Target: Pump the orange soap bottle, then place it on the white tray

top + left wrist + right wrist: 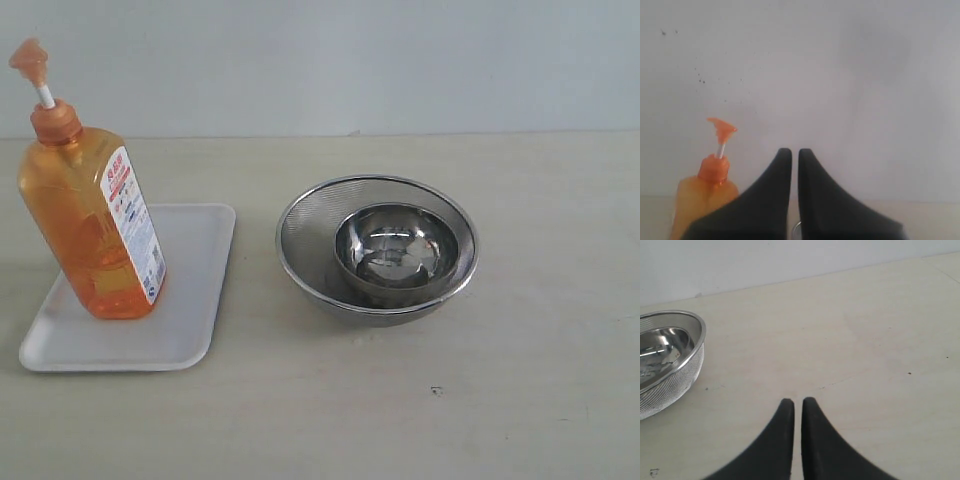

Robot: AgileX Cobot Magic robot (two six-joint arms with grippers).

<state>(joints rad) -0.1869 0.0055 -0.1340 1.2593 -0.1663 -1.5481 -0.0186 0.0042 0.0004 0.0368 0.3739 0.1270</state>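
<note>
The orange soap bottle [88,215] stands upright on the white tray [190,300] at the left of the table, its pump head [30,58] raised on the white stem. Neither arm shows in the exterior view. In the left wrist view my left gripper [795,152] is shut with nothing between its black fingers, and the bottle [702,200] stands apart from it, off to one side. My right gripper [797,402] is shut too and holds nothing, hovering over bare tabletop.
A round steel mesh strainer [300,245] with a small steel bowl [395,245] inside stands at the table's middle, to the right of the tray. Its rim [695,325] shows in the right wrist view. A pale wall backs the table.
</note>
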